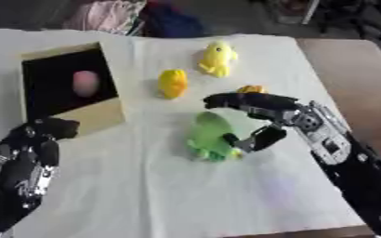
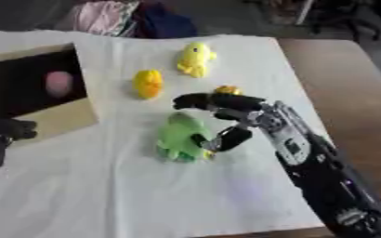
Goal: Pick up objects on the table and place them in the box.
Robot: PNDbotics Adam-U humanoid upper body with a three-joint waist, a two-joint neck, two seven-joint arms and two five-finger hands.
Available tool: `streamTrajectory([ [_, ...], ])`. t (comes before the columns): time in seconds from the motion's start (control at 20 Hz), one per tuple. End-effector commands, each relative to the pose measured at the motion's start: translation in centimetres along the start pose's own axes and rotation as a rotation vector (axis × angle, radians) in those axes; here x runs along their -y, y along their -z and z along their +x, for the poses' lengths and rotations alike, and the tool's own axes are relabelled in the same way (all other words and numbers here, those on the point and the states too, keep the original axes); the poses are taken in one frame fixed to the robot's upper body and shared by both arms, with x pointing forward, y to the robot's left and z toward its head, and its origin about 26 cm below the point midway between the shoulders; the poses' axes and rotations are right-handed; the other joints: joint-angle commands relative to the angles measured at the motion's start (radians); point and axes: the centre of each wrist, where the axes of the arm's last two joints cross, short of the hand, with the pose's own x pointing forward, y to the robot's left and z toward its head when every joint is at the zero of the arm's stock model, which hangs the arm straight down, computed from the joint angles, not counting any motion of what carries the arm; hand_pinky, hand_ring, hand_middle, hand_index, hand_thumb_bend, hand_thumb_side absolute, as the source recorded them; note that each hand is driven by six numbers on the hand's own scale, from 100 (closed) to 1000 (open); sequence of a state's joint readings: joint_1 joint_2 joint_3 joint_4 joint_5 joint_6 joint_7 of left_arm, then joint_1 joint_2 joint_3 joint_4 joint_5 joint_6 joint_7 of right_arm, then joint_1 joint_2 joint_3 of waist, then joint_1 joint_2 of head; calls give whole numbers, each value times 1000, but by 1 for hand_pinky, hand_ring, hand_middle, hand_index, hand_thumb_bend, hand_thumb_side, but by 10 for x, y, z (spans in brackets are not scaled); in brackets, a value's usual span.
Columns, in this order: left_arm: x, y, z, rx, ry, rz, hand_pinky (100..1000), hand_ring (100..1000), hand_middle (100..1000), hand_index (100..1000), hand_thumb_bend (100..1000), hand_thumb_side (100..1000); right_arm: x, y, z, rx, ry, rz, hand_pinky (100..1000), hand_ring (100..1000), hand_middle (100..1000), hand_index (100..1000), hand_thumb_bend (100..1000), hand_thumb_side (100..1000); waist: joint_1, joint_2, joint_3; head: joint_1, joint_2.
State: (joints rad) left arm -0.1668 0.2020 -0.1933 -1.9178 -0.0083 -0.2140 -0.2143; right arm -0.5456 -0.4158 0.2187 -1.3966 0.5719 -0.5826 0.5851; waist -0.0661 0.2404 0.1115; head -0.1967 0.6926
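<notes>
A green soft toy (image 1: 208, 137) lies on the white cloth near the middle. My right hand (image 1: 263, 109) is at it: the straight fingers (image 1: 226, 99) reach left just above the toy's top, the thumb (image 1: 263, 138) is at its right side, and the hand is open. The box (image 1: 104, 116) stands at the left, tan with a dark inside, and holds a pink rounded object (image 1: 86, 82). My left hand (image 1: 23, 162) is held open above the table at the lower left, just in front of the box.
A yellow duck-like toy (image 1: 216, 58) and a yellow-orange toy (image 1: 174, 82) lie beyond the green one. A small orange thing (image 1: 252, 88) peeks out behind my right fingers. Bare brown tabletop (image 1: 356, 69) shows at the right of the cloth.
</notes>
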Motion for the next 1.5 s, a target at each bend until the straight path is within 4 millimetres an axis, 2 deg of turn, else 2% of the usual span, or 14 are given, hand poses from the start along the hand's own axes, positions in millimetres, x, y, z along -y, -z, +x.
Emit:
streamTrajectory([
  [0.05, -1, 4, 7, 30, 8, -8, 788, 792, 657, 715, 100, 541, 8, 5, 7, 234, -282, 334, 977, 988, 1000, 1000, 100, 374, 17, 1, 1, -4, -13],
  [0.4, -1, 5, 7, 31, 8, -9, 789, 793, 658, 716, 100, 541, 7, 11, 16, 228, -353, 339, 974, 972, 993, 1000, 100, 319, 17, 1, 1, -8, -14],
  [0.55, -1, 5, 7, 31, 9, -10, 789, 793, 658, 716, 100, 541, 6, 11, 19, 222, -382, 336, 949, 940, 962, 1000, 100, 337, 17, 2, 1, -9, -13],
  [0.9, -1, 5, 7, 30, 9, -11, 790, 794, 659, 717, 100, 546, 6, 4, 18, 200, -421, 312, 814, 819, 863, 983, 100, 356, 16, 1, 1, -12, -15],
  [1.3, -2, 5, 7, 31, 10, -11, 790, 794, 659, 717, 100, 542, -1, -2, 11, 166, -423, 286, 655, 690, 767, 945, 100, 339, 16, 2, 1, -16, -15],
  [1.5, -2, 5, 7, 32, 9, -11, 790, 794, 659, 717, 100, 542, -5, -7, 7, 149, -417, 272, 604, 634, 726, 922, 100, 340, 16, 2, 2, -17, -15],
])
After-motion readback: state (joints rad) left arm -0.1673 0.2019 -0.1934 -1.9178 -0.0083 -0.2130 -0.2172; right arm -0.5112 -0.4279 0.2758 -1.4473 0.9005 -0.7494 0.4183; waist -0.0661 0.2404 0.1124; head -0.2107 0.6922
